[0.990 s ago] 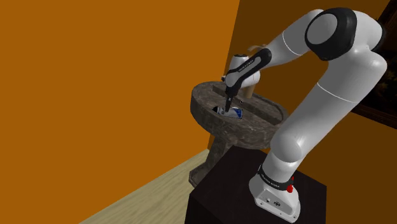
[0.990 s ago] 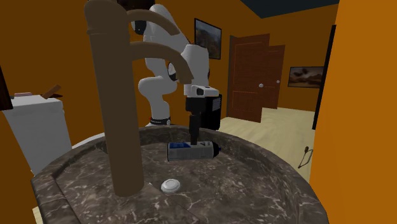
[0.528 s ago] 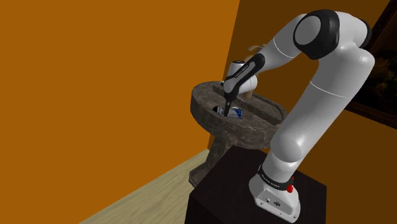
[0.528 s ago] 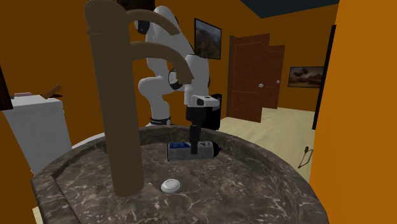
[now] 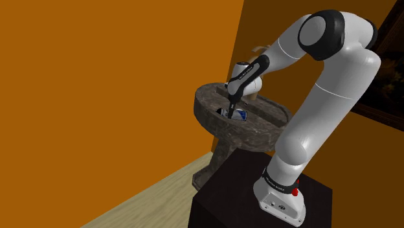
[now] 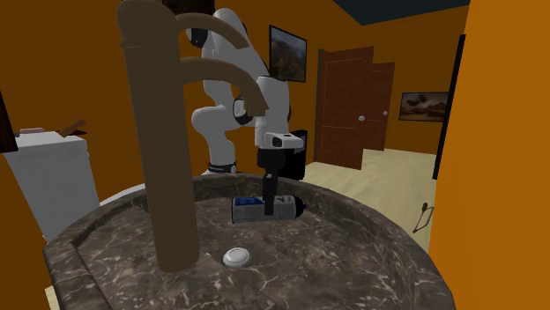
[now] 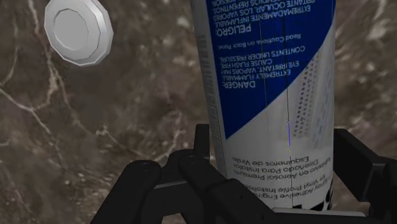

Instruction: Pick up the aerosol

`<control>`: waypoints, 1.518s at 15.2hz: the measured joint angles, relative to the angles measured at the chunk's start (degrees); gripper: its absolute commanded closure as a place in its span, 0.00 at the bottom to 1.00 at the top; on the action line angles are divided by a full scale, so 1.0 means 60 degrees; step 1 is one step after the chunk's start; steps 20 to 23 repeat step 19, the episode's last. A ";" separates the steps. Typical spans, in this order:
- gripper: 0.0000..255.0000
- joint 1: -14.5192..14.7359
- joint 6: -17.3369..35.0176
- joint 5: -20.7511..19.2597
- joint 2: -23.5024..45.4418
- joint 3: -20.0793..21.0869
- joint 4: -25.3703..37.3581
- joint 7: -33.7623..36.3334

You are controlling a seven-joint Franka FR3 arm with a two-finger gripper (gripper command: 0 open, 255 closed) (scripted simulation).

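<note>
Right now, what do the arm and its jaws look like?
The arm is white with rounded links and dark joints. A small red button sits on its white base. A white block tops the all-black, blocky jaws.

Your arm [image 5: 330,97] presented glossy white rounded links, with dark bands at the joints [image 5: 336,24]. Its base carried a small red dot [image 5: 295,192] and a dark collar [image 5: 278,182] with pale lettering, unreadable. Your gripper [image 6: 267,204] was all black, its fingers [image 7: 156,181] blocky and angular.
</note>
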 measured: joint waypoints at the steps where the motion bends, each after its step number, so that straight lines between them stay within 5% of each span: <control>1: 1.00 0.0000 0.0001 -0.0003 -0.0002 0.0000 -0.0003 0.0002; 23: 1.00 -0.0046 -0.2229 -0.0332 -0.1637 0.0199 0.0617 0.0128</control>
